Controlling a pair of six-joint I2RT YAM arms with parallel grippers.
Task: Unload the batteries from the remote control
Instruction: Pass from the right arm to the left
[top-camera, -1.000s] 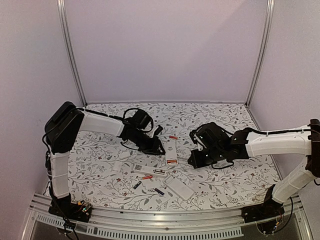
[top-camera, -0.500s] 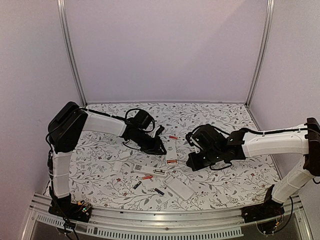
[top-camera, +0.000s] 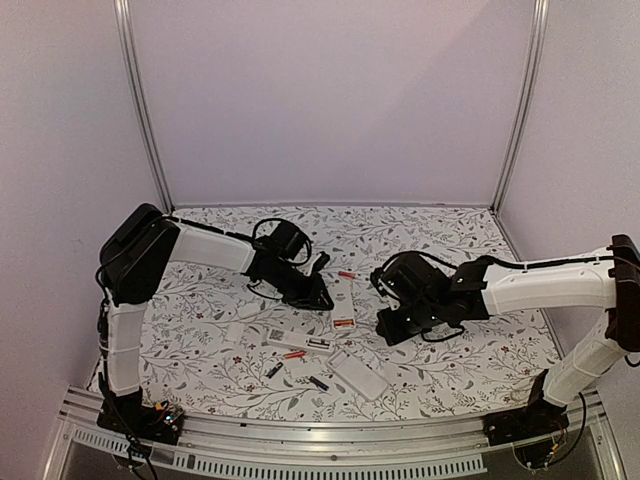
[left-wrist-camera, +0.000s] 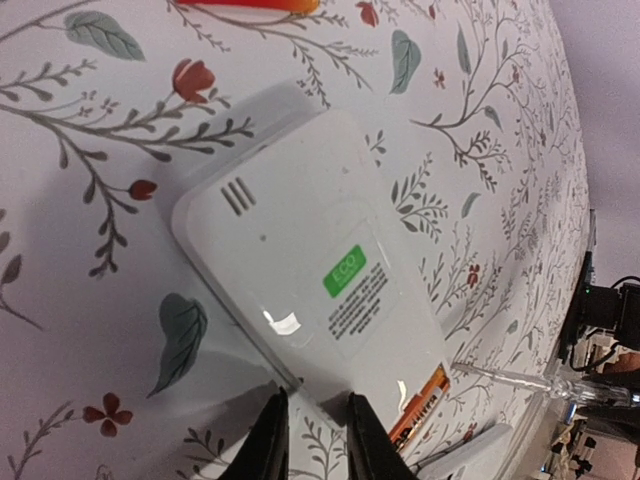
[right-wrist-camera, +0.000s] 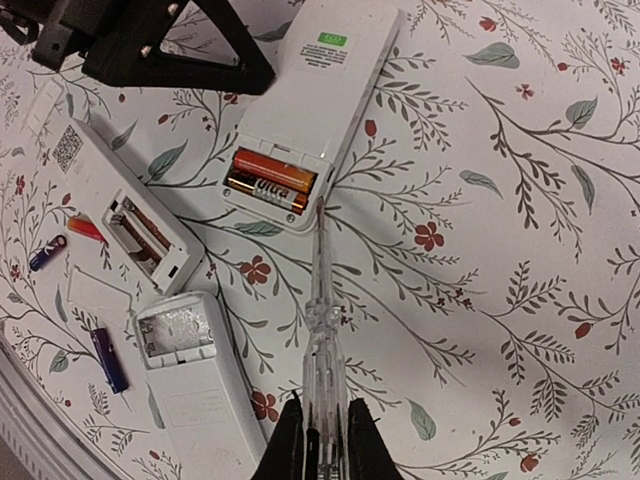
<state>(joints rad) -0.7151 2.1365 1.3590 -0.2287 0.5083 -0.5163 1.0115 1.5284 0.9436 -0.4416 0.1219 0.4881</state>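
Our right fingers (right-wrist-camera: 288, 450) clamp a clear plastic stick (right-wrist-camera: 320, 330) tipped at the orange-and-black batteries (right-wrist-camera: 270, 180) in the white rectangular remote (right-wrist-camera: 310, 90). Our left fingers (left-wrist-camera: 268, 450) stand narrowly parted at its edge, and we cannot tell if they grip.

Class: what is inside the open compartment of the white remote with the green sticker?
Two batteries lie side by side in the remote, orange-gold and black. They cover the compartment floor, so what lies under them cannot be seen.

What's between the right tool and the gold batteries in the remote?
A clear plastic stick, gripped by the right tool, reaching toward the batteries; seen in the right wrist view.
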